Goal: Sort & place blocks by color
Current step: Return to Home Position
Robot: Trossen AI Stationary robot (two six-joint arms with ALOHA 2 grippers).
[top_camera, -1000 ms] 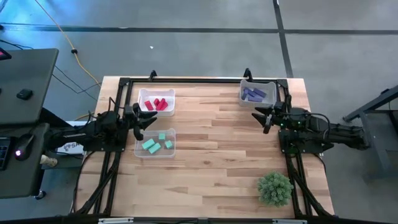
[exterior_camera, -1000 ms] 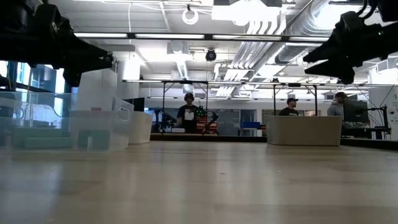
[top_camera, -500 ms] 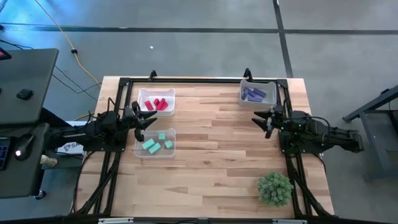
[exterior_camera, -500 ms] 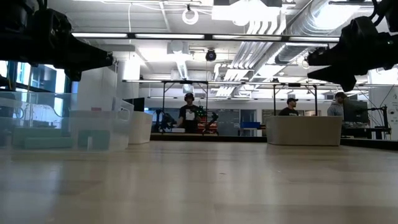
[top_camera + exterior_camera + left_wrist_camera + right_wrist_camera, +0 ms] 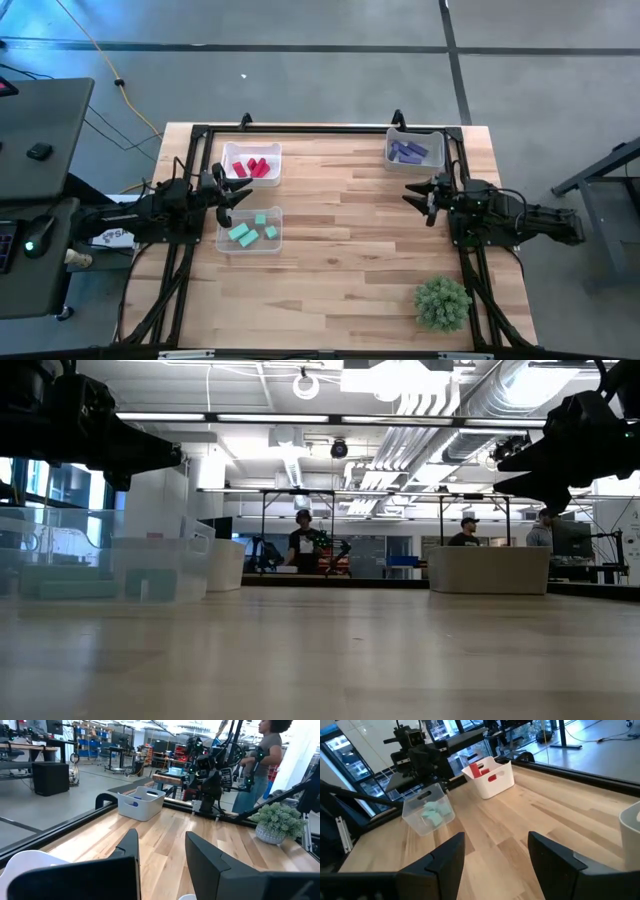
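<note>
Red blocks (image 5: 251,167) lie in the white bin (image 5: 228,150) on the table's left side, long axes slanted across it. Teal-green blocks (image 5: 249,231) lie in the clear bin (image 5: 221,245) beside it, pointing in mixed directions. Purple blocks (image 5: 407,152) lie in the gray bin (image 5: 415,133) on the right side, long axes pointing in mixed directions. Left gripper (image 5: 232,198) hovers near the gap between the two left bins, jaws spread and empty. Right gripper (image 5: 416,192) hovers near the gray bin, jaws spread and empty

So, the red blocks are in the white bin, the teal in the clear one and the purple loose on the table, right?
Not quite: the high view shows the purple blocks inside the gray bin; the rest holds.
</note>
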